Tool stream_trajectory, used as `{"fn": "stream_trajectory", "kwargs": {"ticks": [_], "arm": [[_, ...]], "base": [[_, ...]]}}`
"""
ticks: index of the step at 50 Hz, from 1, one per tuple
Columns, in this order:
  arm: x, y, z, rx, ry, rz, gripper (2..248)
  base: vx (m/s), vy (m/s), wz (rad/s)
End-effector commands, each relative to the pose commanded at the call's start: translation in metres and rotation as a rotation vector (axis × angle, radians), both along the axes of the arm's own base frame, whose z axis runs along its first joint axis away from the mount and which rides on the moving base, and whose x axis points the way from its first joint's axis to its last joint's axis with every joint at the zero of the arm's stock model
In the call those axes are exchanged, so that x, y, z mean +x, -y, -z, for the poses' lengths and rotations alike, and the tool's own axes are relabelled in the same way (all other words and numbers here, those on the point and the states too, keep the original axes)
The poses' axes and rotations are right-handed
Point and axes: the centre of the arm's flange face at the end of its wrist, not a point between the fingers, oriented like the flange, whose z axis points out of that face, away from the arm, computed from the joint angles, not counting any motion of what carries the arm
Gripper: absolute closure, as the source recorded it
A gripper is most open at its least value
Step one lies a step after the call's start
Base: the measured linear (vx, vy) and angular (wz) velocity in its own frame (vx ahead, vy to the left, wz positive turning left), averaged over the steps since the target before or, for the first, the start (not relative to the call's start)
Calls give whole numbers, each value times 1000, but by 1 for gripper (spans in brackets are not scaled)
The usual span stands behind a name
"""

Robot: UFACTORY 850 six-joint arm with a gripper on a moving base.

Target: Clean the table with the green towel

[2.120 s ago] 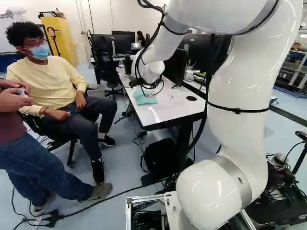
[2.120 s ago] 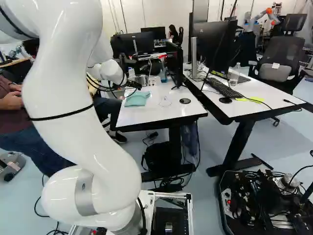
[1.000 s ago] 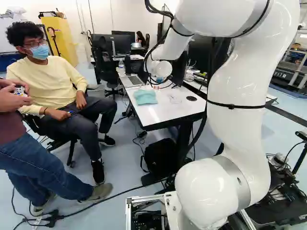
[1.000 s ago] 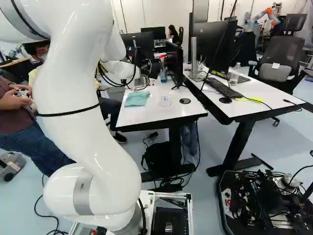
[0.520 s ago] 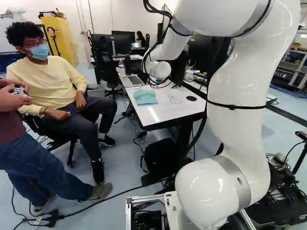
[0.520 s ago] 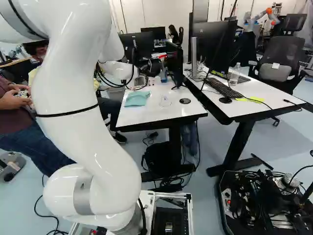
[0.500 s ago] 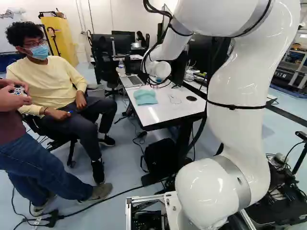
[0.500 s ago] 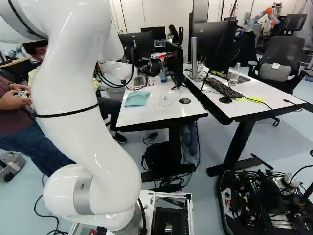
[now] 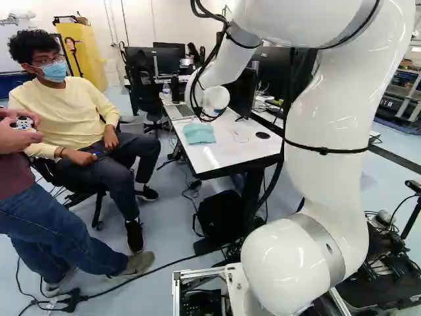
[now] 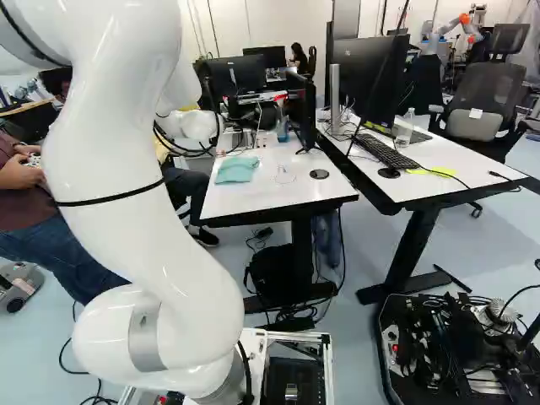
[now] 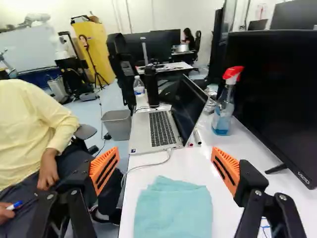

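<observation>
You are poising the gripper [image 11: 165,169] above the white table [image 10: 270,196], jaws spread wide, apparently leaving room to take the green towel [image 11: 173,210] lying ungripped before the laptop [image 11: 161,130].

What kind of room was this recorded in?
Probably a robotics lab or shared tech workspace: another robot with orange joints stands at the back, white desks hold monitors and a laptop, and open hardware with exposed wiring sits on the right.
</observation>
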Motion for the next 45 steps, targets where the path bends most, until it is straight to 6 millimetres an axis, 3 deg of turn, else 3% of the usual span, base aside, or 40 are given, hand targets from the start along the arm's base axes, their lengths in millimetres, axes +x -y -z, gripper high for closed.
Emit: {"fn": "stream_trajectory", "kwargs": {"ticks": [22,45], "arm": [[-24,-42,34,-166,-139,-215,3],[-54,-70,54,-195,-384,-230,3]], "base": [[0,0,0],[0,0,0]]}}
